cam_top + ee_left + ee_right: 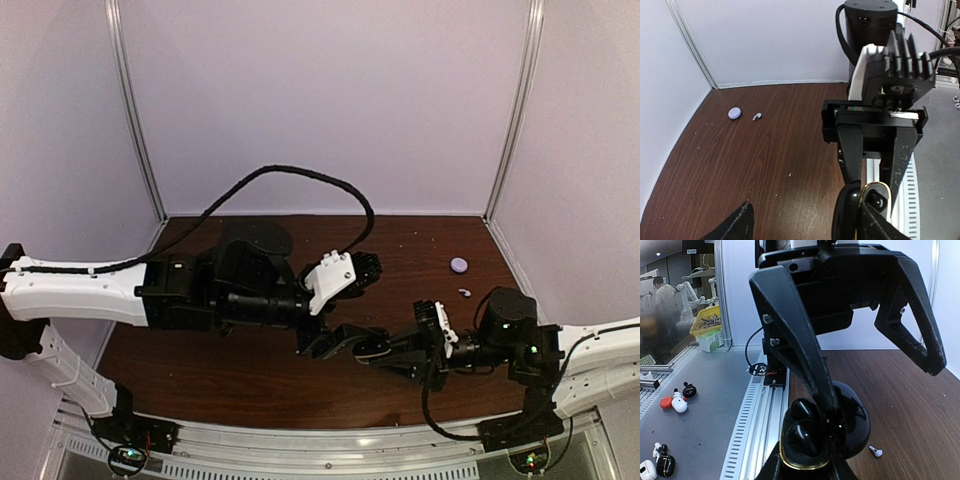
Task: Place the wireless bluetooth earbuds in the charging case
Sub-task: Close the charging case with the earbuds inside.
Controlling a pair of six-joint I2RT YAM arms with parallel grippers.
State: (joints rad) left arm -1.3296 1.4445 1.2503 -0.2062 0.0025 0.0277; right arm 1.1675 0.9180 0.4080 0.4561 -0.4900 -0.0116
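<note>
My right gripper [807, 469] is shut on an open black charging case [855, 425] with a gold rim, held above the table's front edge. Two black earbuds [807, 435] sit in its wells. My left gripper [805, 220] is open wide; one of its fingers [795, 340] reaches down onto the case at the hinge, the other stands apart to the right. The case also shows in the left wrist view [875, 195]. One white earbud [466, 293] lies on the table at the right, also seen in both wrist views [757, 116] [875, 451]. The second white bud is out of view.
A small round lilac object [459, 265] lies just beyond the white bud, near the right wall [734, 113]. An aluminium rail [760, 410] runs along the table's front edge. White walls close the table's back and sides.
</note>
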